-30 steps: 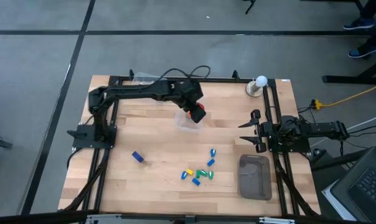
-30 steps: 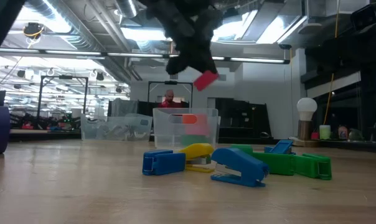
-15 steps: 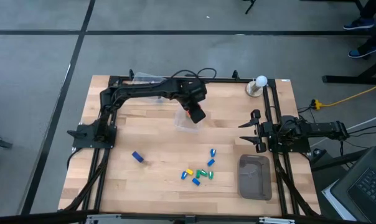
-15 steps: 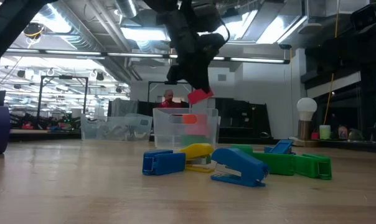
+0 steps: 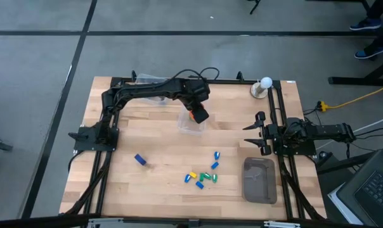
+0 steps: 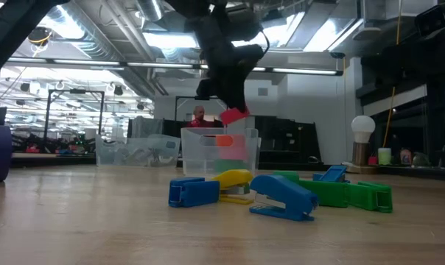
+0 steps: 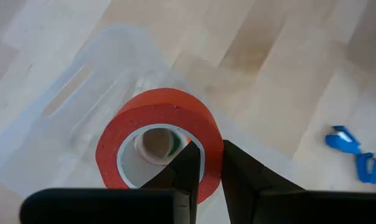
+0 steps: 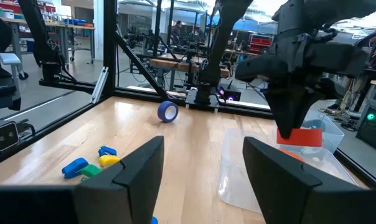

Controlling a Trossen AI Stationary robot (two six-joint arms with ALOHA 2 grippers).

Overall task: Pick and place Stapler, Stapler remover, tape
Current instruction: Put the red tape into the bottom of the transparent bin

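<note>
Overhead, the left gripper (image 6: 233, 110) pinches a smooth red tape ring (image 7: 160, 144) above the clear plastic bin (image 6: 219, 151); the right gripper (image 5: 260, 133) gapes.

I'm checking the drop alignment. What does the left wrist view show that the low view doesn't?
Only the left wrist view shows the red tape roll's pale open centre, with the left gripper's fingers pinching its wall. Only the low view shows the roll hanging above the clear bin's rim. Both show roll, bin and blue staplers.
</note>
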